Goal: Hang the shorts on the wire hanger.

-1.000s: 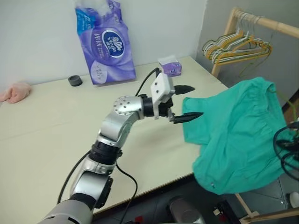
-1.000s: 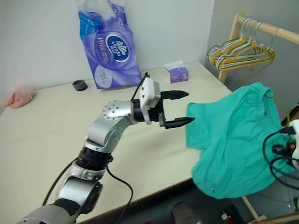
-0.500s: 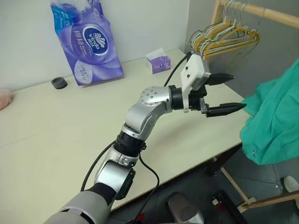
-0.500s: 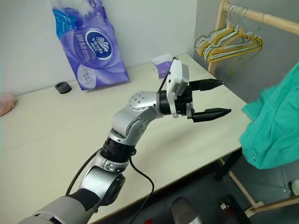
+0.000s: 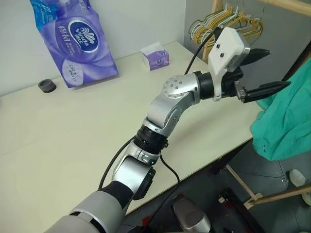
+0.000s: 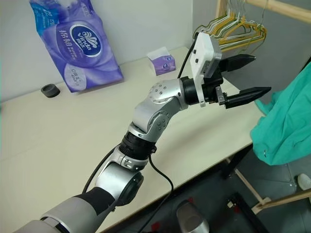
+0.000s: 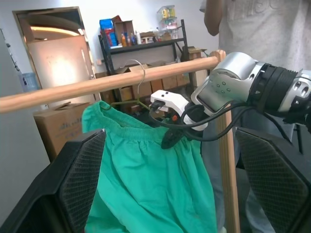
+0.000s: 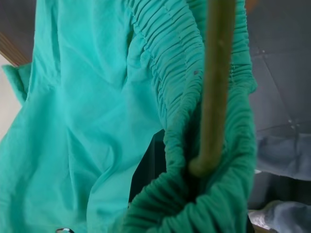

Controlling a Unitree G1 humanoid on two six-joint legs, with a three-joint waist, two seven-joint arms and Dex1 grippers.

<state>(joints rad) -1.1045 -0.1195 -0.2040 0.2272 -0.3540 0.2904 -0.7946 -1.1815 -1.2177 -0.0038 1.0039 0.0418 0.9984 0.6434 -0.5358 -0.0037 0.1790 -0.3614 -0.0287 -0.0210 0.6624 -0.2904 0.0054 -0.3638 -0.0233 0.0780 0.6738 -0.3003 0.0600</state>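
The table (image 5: 58, 136) spans the left. The shorts (image 5: 286, 121) hang off its right edge by the wooden rack (image 7: 121, 82), clenched with the wire hanger (image 8: 216, 87) in the right gripper (image 7: 167, 138). The left gripper (image 5: 265, 70), fingers spread and empty, reaches right toward the shorts.

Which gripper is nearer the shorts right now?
Right. The right gripper is shut on the shorts at their waistband, beside the wooden rail. The left gripper hangs open over the table edge, short of the cloth.

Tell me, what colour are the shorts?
Teal green; the shorts show best in the left wrist view.
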